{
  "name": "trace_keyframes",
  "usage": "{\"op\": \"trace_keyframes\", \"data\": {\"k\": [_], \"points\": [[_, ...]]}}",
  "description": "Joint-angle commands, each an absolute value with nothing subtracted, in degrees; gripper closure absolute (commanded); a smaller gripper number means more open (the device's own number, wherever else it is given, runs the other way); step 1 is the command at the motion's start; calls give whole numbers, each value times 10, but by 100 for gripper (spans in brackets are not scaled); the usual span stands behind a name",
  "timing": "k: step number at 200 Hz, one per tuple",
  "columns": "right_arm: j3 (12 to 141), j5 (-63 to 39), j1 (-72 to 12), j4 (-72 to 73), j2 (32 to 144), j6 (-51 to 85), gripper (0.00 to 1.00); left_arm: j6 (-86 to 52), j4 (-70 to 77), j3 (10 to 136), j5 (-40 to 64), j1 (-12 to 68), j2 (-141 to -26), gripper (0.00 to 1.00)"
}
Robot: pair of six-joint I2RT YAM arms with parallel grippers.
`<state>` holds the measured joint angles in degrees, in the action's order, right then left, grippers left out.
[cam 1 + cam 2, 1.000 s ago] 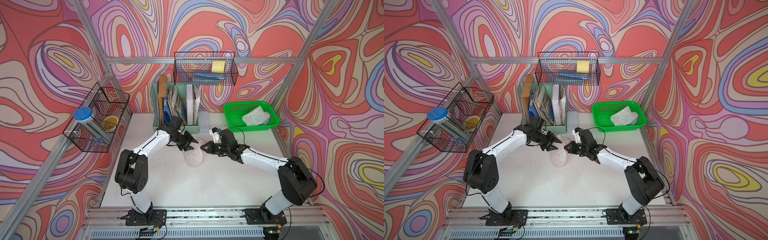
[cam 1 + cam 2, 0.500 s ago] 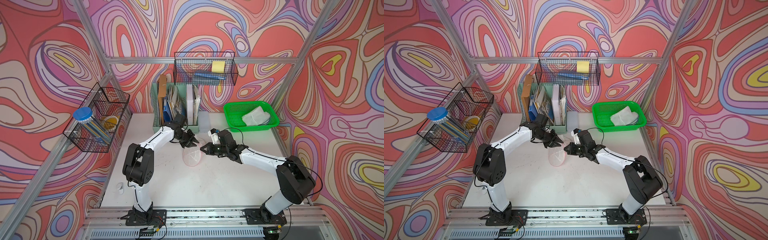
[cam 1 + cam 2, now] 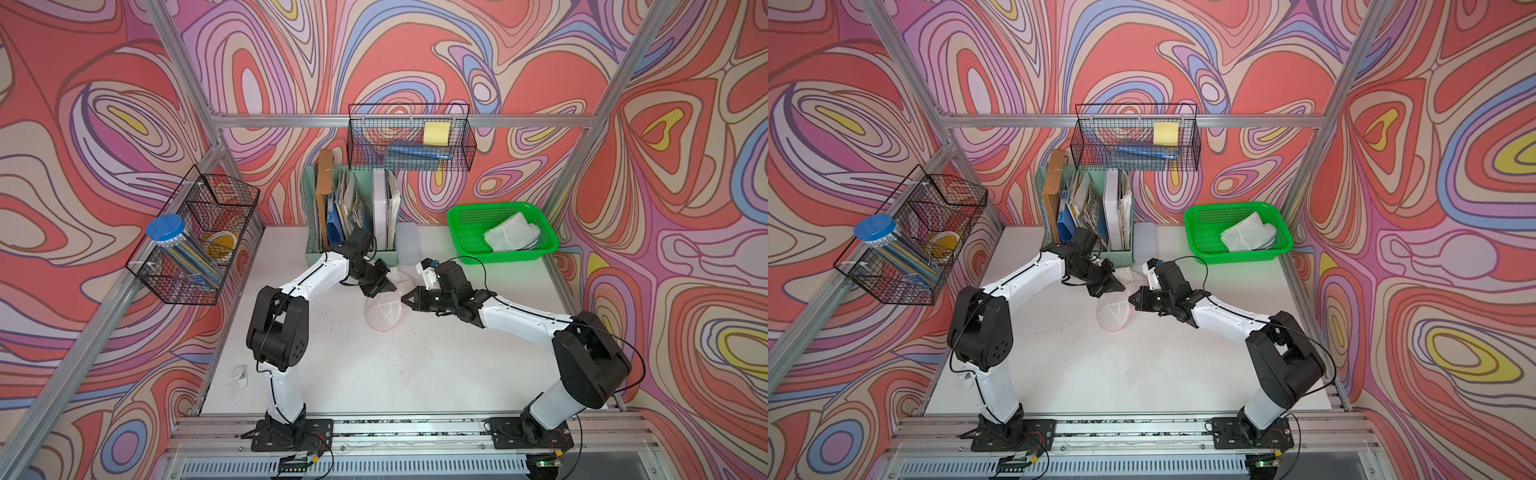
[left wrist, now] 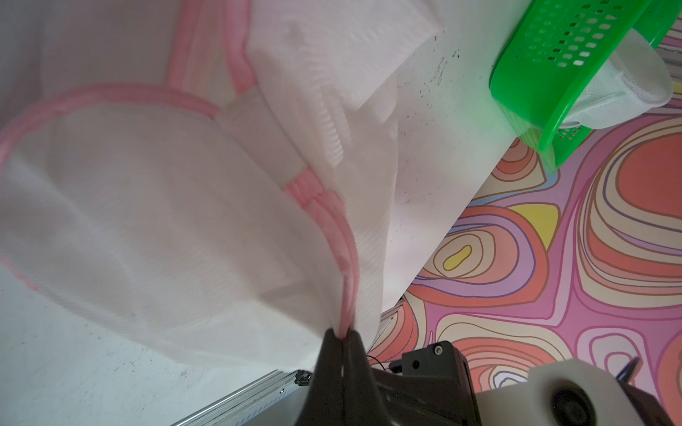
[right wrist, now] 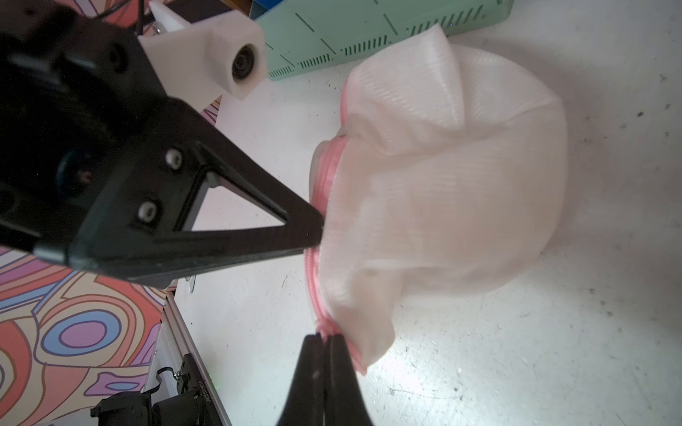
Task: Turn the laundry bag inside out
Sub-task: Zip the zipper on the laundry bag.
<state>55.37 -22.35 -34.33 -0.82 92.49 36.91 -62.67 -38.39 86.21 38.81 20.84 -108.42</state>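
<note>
Left gripper (image 3: 390, 287) is clamped tight on the pink rim (image 4: 347, 280) of the laundry bag (image 3: 382, 313). The left wrist view shows that hem pinched right between its fingertips. The white mesh bag sags just below and between the two grippers, bulging down toward the table (image 3: 374, 374). Across the bag's mouth, just beside the left one, the right gripper (image 3: 404, 299) is squeezed closed on the same pink rim, as the right wrist view shows plainly. Beyond the right gripper, well apart, sits the green basket (image 3: 498, 257).
</note>
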Motion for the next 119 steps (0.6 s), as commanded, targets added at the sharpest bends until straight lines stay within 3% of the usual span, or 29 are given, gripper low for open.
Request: {"op": "trace_keyframes", "data": {"k": [1, 54, 89, 100, 119], "points": [[524, -207, -346, -25, 897, 364, 100, -669, -346, 822, 392, 162, -1064, 100], [490, -192, -345, -39, 860, 367, 100, -766, -216, 717, 436, 56, -1030, 100], [506, -202, -345, -35, 869, 361, 100, -760, -200, 708, 451, 40, -1017, 100], [520, -209, -345, -34, 881, 361, 100, -736, -214, 716, 458, 48, -1014, 82], [547, -217, -345, -33, 902, 354, 100, -660, -296, 751, 454, 65, -1007, 66]]}}
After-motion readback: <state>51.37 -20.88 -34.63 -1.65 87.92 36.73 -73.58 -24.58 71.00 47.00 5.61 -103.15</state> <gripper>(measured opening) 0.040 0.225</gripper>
